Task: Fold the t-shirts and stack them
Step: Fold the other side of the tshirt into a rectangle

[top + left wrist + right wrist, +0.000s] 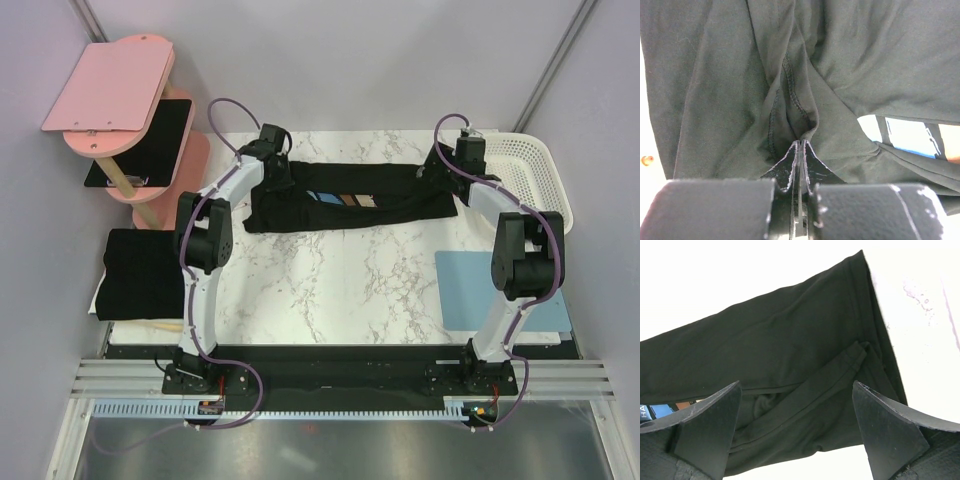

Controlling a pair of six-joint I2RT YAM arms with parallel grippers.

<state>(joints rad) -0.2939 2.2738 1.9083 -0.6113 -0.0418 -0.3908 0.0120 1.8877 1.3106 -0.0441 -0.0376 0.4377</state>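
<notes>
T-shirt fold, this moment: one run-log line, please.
left tool: shut on t-shirt fabric | right tool: open over t-shirt's right end | t-shirt: lying on table

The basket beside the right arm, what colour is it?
White. The basket shows best in the top external view.

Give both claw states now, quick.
Left claw: shut, pinching a fold of the black t-shirt.
Right claw: open, over the t-shirt's other end, holding nothing.
</notes>
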